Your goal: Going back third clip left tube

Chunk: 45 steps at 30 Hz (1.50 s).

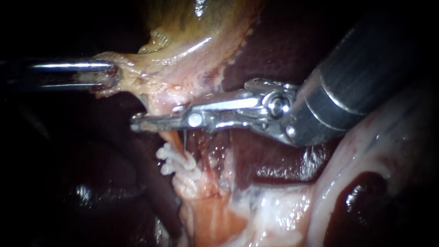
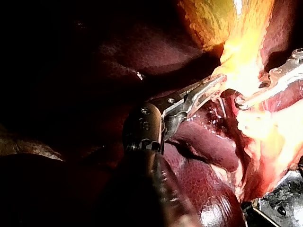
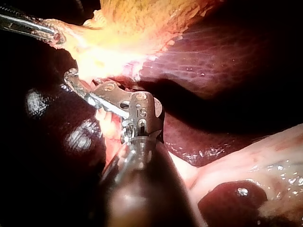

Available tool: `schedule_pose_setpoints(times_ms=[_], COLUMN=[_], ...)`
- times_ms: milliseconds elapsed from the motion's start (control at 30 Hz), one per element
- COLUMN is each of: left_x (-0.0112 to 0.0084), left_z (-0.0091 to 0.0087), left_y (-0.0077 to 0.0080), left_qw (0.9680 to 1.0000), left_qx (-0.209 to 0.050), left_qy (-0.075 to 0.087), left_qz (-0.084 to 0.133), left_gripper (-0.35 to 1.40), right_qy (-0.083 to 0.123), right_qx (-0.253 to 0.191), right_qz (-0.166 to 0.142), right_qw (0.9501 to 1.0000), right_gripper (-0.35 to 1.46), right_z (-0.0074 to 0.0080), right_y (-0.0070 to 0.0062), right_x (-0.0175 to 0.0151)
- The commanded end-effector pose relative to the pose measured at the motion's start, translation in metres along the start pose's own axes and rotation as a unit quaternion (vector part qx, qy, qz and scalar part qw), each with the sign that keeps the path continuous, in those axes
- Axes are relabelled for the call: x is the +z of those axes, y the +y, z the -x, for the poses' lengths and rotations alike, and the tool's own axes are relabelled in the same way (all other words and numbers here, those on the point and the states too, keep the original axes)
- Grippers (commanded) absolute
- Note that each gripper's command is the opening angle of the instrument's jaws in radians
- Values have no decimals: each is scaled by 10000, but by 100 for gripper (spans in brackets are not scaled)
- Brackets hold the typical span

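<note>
The right instrument [image 1: 137,124] slants down from the upper right. Its wrist is bent so that its tool lies level across the pink tissue. The two jaws stand only a narrow gap apart, with a clip held between them across the left tube. Just under them the left tube [image 1: 172,139] runs on, and white ridged clips [image 1: 179,167] sit on it a little lower. The left instrument [image 1: 109,77] comes in level from the left, its tool closed on a fold at the edge of the yellowish gallbladder [image 1: 192,27]. Dark liver [image 1: 274,45] lies behind both.
</note>
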Motion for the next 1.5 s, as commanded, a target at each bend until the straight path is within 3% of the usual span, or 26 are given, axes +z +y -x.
schedule_pose_setpoints(times_ms=[33,100,167,233,267,467,600,733,867,1133,1300,1500], left_x=[-1,-1,0,0,0,0,0,-1,-1,-1,-1,-1], left_z=[0,0,0,0,0,0,0,0,1,1,1,1], left_y=[0,0,0,0,0,0,0,1,1,1,1,1], left_qw=[10000,10000,10000,10000,10000,10000,10000,10000,10000,10000,10000,10000], left_qx=[0,0,0,0,0,1,1,1,2,2,2,1], left_qy=[0,0,0,0,0,1,1,1,0,0,1,1], left_qz=[1,1,1,0,0,-1,-1,-1,0,0,0,-1], left_gripper=[-35,-35,-35,-35,-35,-35,-35,-35,-35,-35,-35,-35], right_qy=[1,-31,-31,-35,-28,9,15,-21,-84,-147,-149,-144], right_qx=[2,-2,-14,-145,-240,-700,-1232,-1967,-2559,-3240,-3384,-3427], right_qz=[2,-47,-36,-27,-5,156,252,285,227,186,195,230], right_qw=[10000,10000,10000,9999,9997,9974,9921,9801,9664,9458,9407,9390], right_gripper=[-35,-35,6,35,40,49,50,50,50,50,50,50], right_z=[1,2,6,8,9,30,41,48,63,89,90,90], right_y=[0,2,7,16,21,57,70,63,47,27,21,16], right_x=[0,1,3,9,11,21,17,-4,-37,-112,-153,-181])
